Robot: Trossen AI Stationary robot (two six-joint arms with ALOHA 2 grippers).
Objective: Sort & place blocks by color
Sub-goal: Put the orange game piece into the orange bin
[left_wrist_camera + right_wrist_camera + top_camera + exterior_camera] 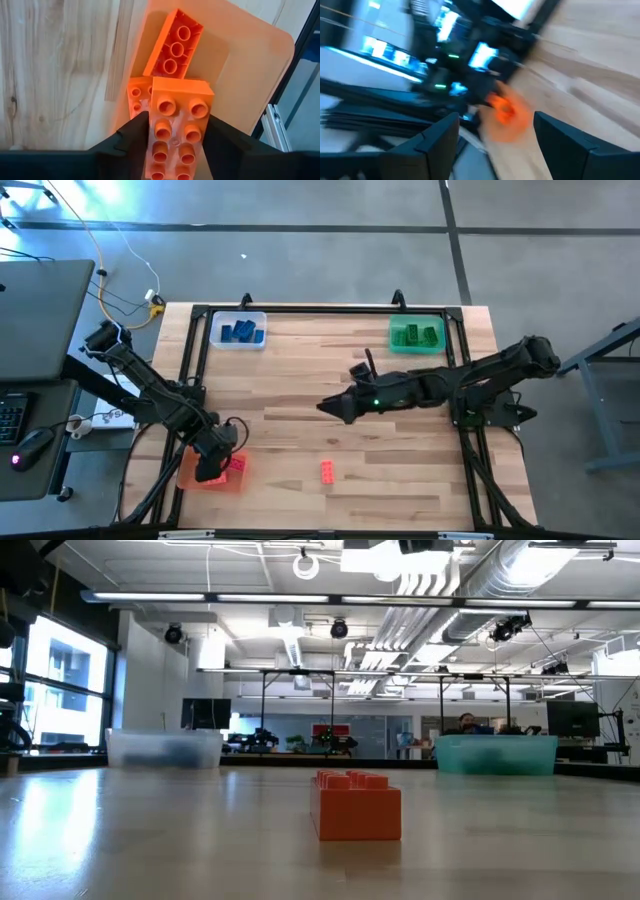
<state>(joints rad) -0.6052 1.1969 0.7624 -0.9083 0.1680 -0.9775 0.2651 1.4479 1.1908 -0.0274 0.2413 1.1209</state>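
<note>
Over the orange tray (190,476) at the worktop's near-left corner, the left gripper (176,150) has its jaws astride an orange brick (177,127), long axis running out between them. The right gripper (330,408), jaws apart, hovers mid-worktop, nearer the lone orange brick (328,471).
</note>
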